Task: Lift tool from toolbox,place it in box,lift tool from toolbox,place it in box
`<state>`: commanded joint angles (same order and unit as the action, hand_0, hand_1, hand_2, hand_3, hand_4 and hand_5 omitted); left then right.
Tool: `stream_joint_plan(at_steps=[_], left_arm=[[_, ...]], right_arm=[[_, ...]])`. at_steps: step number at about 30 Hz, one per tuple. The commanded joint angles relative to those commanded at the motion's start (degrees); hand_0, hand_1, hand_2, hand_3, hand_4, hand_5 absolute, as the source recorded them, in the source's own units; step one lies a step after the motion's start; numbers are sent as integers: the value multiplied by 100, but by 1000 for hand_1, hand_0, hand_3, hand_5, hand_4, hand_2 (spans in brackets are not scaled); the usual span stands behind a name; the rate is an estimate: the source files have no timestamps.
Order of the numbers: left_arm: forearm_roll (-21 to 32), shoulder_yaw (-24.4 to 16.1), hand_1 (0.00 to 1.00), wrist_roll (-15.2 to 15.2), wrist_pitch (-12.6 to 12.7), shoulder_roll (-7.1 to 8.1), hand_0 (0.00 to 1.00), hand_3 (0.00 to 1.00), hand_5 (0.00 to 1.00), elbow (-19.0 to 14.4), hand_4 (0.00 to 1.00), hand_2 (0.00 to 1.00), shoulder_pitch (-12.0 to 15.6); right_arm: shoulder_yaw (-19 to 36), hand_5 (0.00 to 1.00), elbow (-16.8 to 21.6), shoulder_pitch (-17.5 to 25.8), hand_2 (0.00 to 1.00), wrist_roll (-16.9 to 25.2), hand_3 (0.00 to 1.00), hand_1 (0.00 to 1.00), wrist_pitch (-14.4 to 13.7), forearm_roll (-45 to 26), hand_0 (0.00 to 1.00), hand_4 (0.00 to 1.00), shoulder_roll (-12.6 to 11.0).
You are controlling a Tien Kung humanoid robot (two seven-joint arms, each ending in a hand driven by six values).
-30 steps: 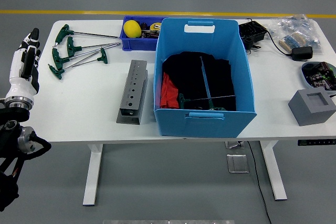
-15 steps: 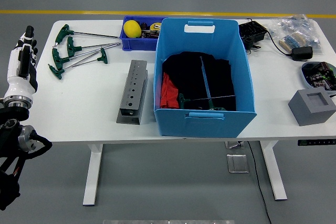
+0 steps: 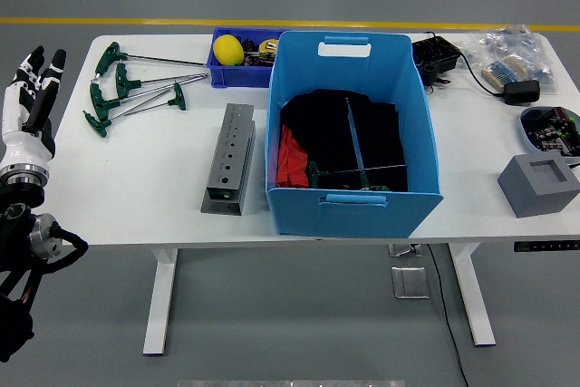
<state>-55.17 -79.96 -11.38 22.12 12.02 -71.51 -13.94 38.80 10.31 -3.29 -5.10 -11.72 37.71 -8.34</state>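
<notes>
The left hand (image 3: 25, 101) hangs off the left end of the white table (image 3: 136, 188), fingers straight and slightly spread, holding nothing. It is clear of the table edge, well apart from the tools.

On the table's far left lie the green-handled T wrenches (image 3: 122, 88), four or so fanned together with their shafts pointing right. Just beside them, at the far edge, sits a small dark blue bin (image 3: 237, 65) with a yellow object (image 3: 227, 49) in it (the other bits inside are too small to tell). A grey metal holder with a row of holes (image 3: 228, 159) lies between the wrenches and the big blue box (image 3: 352, 131).

Inside the box there is dark cloth, a patch of red, and two T wrenches (image 3: 355, 165) lying crossed.

On the right end sit a grey block (image 3: 540, 184), a round dish (image 3: 549, 126), a black adapter with cable (image 3: 521, 91) and a plastic bag (image 3: 512, 52).
</notes>
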Motion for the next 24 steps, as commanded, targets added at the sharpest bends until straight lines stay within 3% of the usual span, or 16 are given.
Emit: stream_joint_plan(at_steps=[1,13,24], left_arm=[[-14,0,928,-14,22,-2,916,917,24,0,344,998,1],[-161,0,931,65,86,1,907,915,2,18,287,998,-5],[69,43,926,-44,-35,3,905,917,2,38,342,998,-6]], right_arm=[[4,636,0,1,722,-1,569,643,-1,3,675,824,0],[19,636,0,-4,722,-7,569,644,-1,11,675,824,-5],[25,636,0,-2,722,-11,569,644,-1,24,674,824,-7]])
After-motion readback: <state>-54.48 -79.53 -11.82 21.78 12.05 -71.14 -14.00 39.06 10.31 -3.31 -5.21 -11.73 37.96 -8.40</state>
